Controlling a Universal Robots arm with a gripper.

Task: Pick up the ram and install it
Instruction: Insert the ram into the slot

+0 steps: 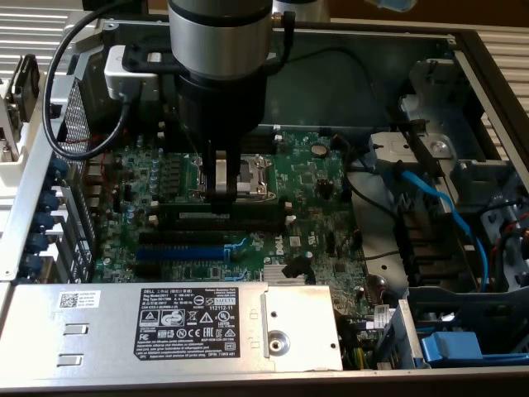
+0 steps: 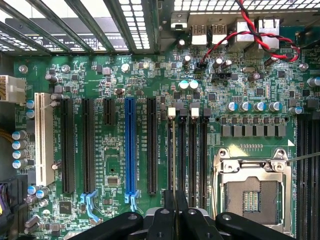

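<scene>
Over the middle of the green motherboard point(image 1: 322, 178), inside the open computer case point(image 1: 25, 207), the arm's tool point(image 1: 221, 190) points straight down, just on the near side of the CPU socket point(image 1: 254, 175). Its jaws stand narrow, pinched on the upper edge of the ram point(image 1: 248, 211). The ram stands on edge and runs lengthwise from the exterior view's left to its right, along the black memory slots point(image 2: 196, 150). A pale label shows on the ram's near face below the tool. Whether its lower edge is fully seated in a slot cannot be told. Nearer than the ram lie more long black slots and the blue slot point(image 1: 178, 252). A silver box point(image 1: 107, 331) with a black label covers the near edge of the case, and a blue cable point(image 1: 450, 219) curves through the bay on the exterior view's right.

From the wrist view, the tool point(image 2: 175, 202) hangs over the row of memory slots with white end clips. The socket point(image 2: 250, 192) lies just beside them and the blue slot point(image 2: 130, 145) is farther off. Twisted red and black wires point(image 2: 250, 35) cross near the rear ports
</scene>
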